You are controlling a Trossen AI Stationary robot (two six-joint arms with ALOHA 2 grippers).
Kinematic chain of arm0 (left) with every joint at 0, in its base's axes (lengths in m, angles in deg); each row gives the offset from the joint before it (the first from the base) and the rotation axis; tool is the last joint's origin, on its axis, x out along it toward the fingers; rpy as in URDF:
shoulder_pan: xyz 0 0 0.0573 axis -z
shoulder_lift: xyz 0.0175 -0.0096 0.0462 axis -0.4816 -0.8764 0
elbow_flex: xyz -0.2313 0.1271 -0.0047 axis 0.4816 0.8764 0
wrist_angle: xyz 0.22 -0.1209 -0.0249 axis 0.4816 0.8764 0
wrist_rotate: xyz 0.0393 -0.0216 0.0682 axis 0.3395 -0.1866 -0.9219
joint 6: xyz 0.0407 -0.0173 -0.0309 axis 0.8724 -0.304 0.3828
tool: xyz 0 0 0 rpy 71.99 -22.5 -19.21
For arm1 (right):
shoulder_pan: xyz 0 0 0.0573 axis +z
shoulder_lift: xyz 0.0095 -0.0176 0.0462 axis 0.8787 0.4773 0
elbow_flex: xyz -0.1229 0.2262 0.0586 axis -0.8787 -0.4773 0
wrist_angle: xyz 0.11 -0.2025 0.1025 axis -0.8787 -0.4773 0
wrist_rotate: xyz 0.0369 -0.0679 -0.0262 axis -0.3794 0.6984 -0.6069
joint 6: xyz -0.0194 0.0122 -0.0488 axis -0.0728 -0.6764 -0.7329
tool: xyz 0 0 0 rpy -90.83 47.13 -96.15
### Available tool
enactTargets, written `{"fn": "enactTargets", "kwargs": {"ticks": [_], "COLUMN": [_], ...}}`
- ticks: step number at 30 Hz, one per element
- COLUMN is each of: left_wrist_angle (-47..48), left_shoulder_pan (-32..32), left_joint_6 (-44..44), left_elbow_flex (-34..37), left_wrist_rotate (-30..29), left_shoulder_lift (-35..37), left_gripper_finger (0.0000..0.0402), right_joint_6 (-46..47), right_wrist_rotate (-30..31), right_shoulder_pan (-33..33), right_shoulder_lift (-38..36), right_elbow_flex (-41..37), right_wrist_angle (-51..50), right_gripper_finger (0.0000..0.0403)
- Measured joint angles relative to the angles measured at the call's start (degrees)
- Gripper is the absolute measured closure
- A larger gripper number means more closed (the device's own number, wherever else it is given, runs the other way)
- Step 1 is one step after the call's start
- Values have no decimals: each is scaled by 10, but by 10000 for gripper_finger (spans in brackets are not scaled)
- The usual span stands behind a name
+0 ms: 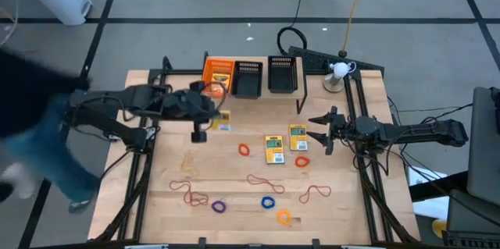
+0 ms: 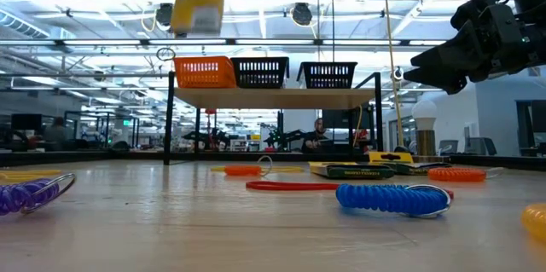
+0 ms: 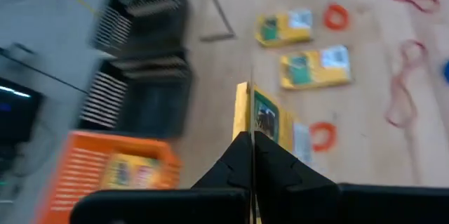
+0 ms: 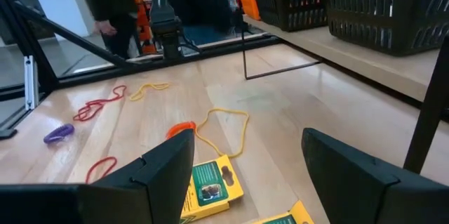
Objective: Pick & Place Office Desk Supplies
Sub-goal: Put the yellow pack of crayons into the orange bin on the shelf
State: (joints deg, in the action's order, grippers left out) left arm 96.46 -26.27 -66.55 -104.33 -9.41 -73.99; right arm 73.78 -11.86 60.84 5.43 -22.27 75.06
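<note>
Wooden table [image 1: 156,210], blurred packet [image 3: 265,117] between left fingers [image 3: 235,157]

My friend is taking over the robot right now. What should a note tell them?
Left gripper: shut on a yellow packet, held in the air near the orange tray.
Right gripper: open, empty, hovering by the table's right side.
Done: the orange tray already has one packet in it.
Left: two packets on the table in front of the right gripper, plus the rubber bands and the small coloured rings spread over the front of the table. The two black trays look empty from above.
</note>
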Motion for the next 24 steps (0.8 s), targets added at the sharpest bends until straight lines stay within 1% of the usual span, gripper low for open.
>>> {"fn": "enactTargets", "kwargs": {"ticks": [4,8,11,13,16,24], "left_wrist_angle": [6,-1,0,0,1,1], "left_shoulder_pan": [-24,-57,-91,-117,-157,-270], "left_joint_6": [37,80,96,110,122,163], "left_elbow_flex": [-32,-57,-69,-73,-74,-74], "left_wrist_rotate": [-27,-34,-53,-53,-37,33], "left_shoulder_lift": [0,0,0,0,0,-14], "left_gripper_finger": [402,401,402,402,401,402], "right_joint_6": [0,0,0,0,0,0], "right_wrist_rotate": [0,0,0,0,0,0], "right_shoulder_pan": [0,0,0,0,0,0], "right_shoulder_lift": [0,0,0,0,0,0], "right_elbow_flex": [0,0,0,0,0,0], "right_wrist_angle": [0,0,0,0,0,0], "right_gripper_finger": [149,149,149,149,149,149]}}
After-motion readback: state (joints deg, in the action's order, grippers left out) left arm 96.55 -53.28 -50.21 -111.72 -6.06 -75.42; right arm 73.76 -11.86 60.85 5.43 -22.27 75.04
